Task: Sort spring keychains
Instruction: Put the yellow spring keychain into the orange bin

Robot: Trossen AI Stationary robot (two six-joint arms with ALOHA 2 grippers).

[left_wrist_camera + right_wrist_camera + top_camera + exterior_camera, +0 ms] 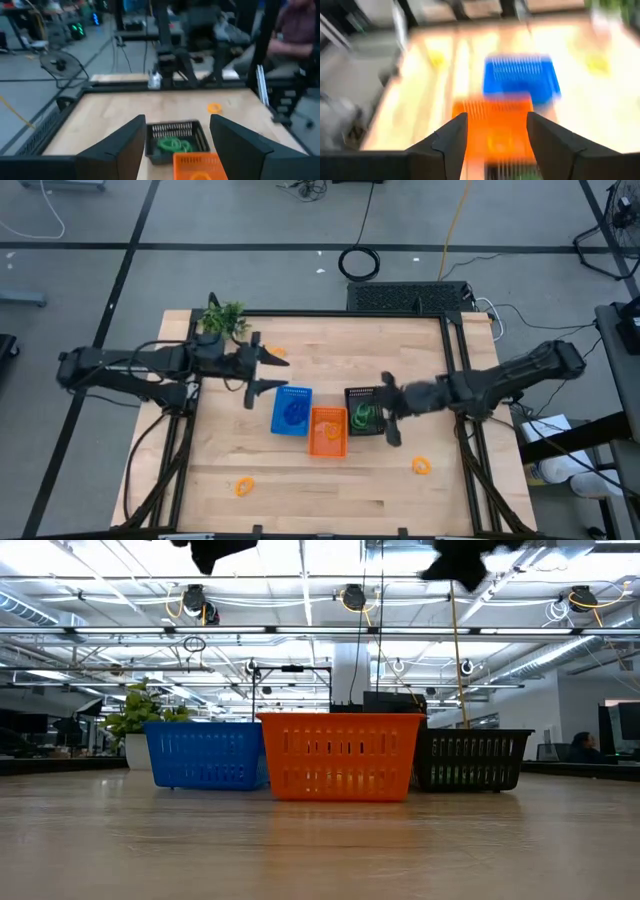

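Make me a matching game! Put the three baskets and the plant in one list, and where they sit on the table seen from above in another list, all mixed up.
Things:
1. blue basket
2. orange basket
3. black basket
4. plant

Places, in the high view:
A. at the table's far left corner
B. in the middle of the row of three
C. on the row's right end, with green coils inside
D. on the row's left end, with blue coils inside

Pairs: 1-D, 2-B, 3-C, 4-A
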